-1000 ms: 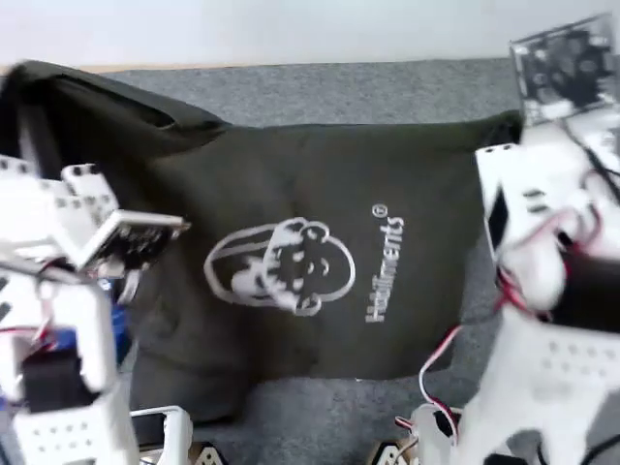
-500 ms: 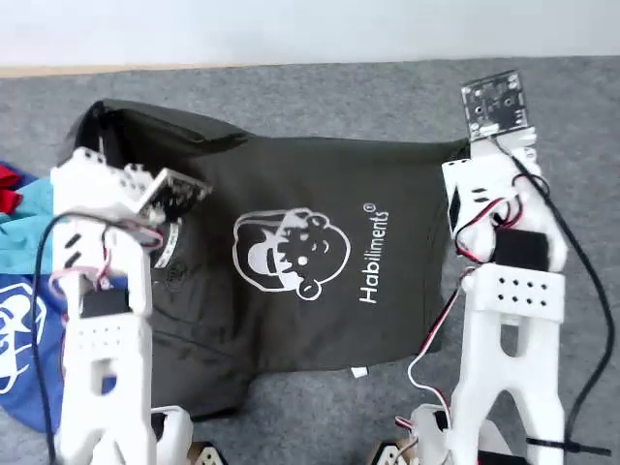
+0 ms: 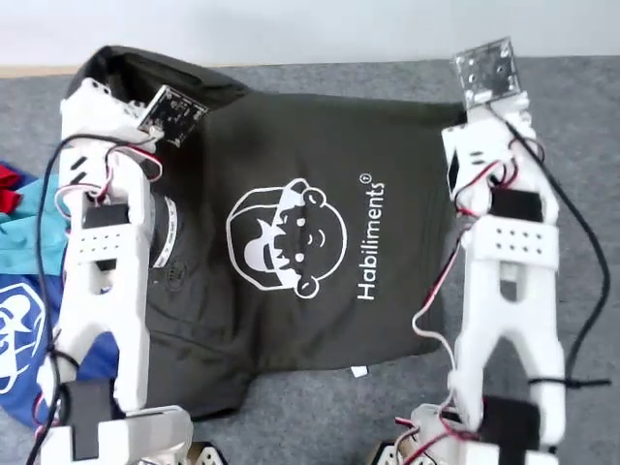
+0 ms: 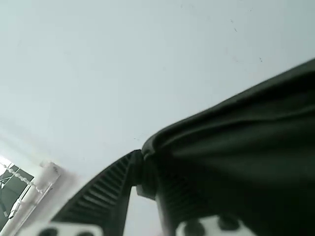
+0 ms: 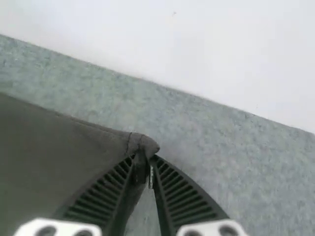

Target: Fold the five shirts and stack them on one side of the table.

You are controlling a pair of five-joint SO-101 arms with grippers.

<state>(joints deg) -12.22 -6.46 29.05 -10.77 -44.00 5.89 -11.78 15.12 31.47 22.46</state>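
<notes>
A dark olive shirt (image 3: pixel 291 174) with a white cartoon print lies spread over the grey table (image 3: pixel 349 407) between both arms. My left gripper (image 4: pixel 143 162) is shut on the shirt's far left corner (image 4: pixel 236 147), holding the cloth up near the back wall. My right gripper (image 5: pixel 146 167) is shut on the shirt's far right corner (image 5: pixel 138 142), well above the grey surface. In the high view the left arm (image 3: pixel 107 242) stands along the shirt's left side and the right arm (image 3: pixel 504 242) along its right side.
More shirts, blue, teal and red (image 3: pixel 19 291), lie bunched at the table's left edge, partly under the left arm. A white wall (image 3: pixel 310 29) runs behind the table. Bare grey surface shows near the front (image 3: pixel 329 417) and far right (image 3: pixel 591 194).
Both arms have stretched toward the back wall, pulling the dark shirt's far edge away from the front and flattening it. The left corner came lower.
</notes>
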